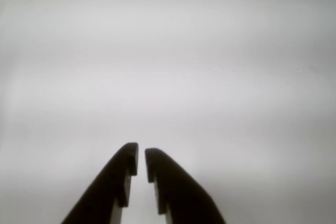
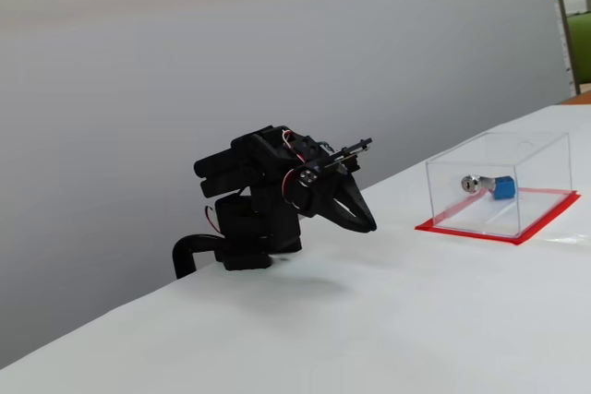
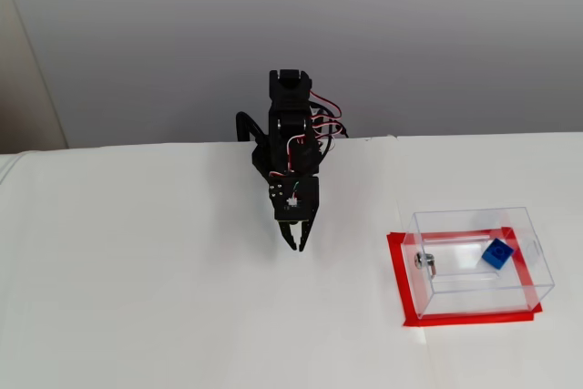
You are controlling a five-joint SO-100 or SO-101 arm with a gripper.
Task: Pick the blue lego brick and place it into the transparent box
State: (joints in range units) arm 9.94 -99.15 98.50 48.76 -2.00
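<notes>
A white table (image 3: 137,316) runs up to a plain grey wall; at its far edge sits one black arm, folded low over its base. One transparent box (image 3: 478,257) stands on the table inside a red-edged base, well apart from the arm and to the right in both fixed views; the same box (image 2: 499,182) shows see-through walls on every side. Inside it lie two things: one blue lego brick (image 3: 496,253), also seen (image 2: 503,188) near the far right wall, and one small silver metal fitting (image 3: 424,261) toward the left end, apart from the brick. The gripper (image 1: 141,158) hangs over bare table; its two dark fingers are nearly closed, a thin gap between the tips, holding nothing.
</notes>
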